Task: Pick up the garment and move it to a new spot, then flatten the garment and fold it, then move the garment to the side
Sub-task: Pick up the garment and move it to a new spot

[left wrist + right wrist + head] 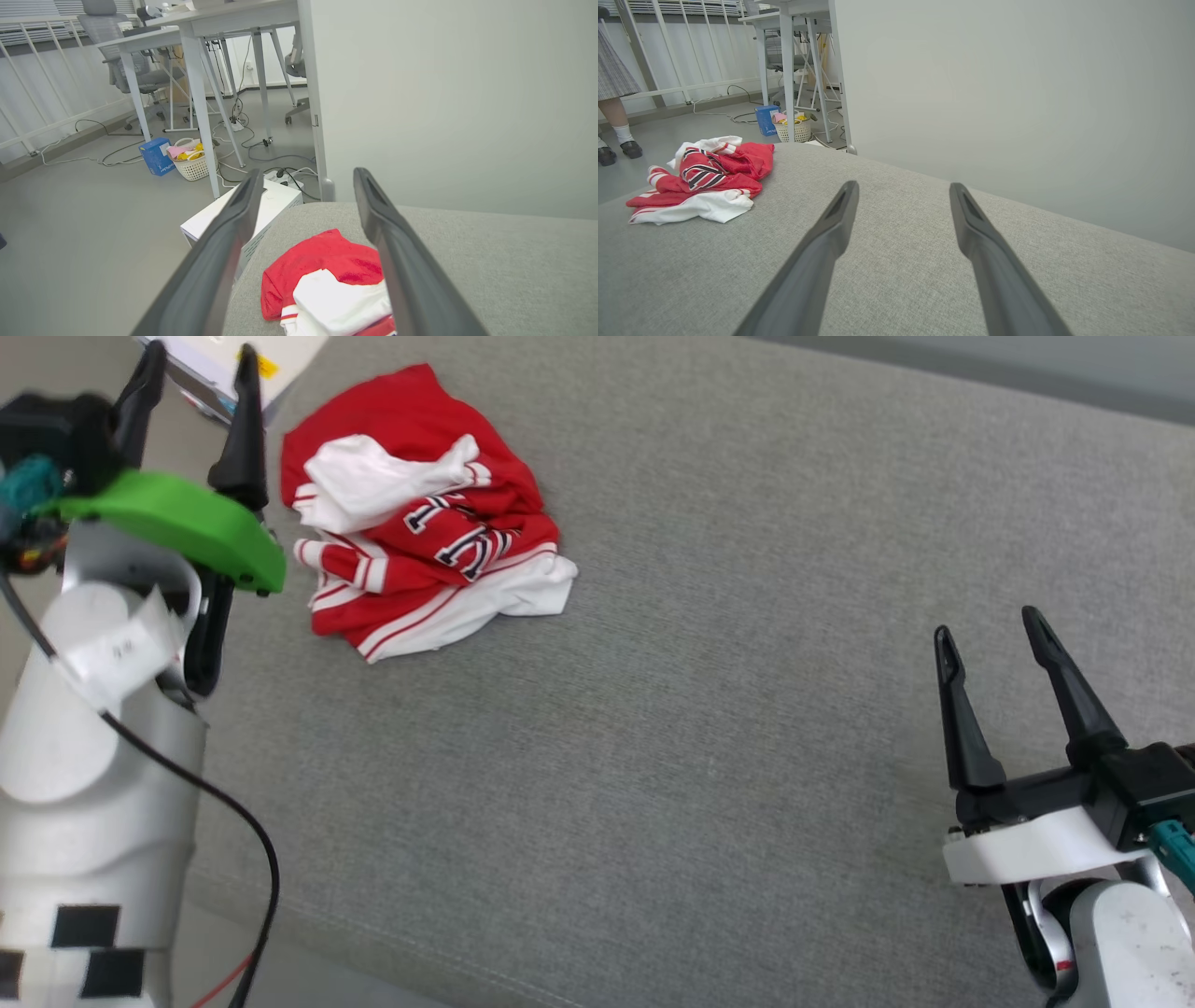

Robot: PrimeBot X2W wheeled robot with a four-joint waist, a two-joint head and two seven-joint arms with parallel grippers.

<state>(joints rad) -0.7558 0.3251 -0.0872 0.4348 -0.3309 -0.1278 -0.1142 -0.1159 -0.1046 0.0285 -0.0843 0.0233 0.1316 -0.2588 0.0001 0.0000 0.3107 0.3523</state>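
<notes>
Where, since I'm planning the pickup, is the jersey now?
In the head view the jersey lies crumpled at the upper left of the grey cushion, just right of the open left end effector and far from the right end effector.

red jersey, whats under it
The crumpled red jersey lies directly on the grey fabric surface, which shows bare beside it. The jersey's own folds cover whatever is beneath the heap, so anything tucked under it cannot be seen.
</notes>
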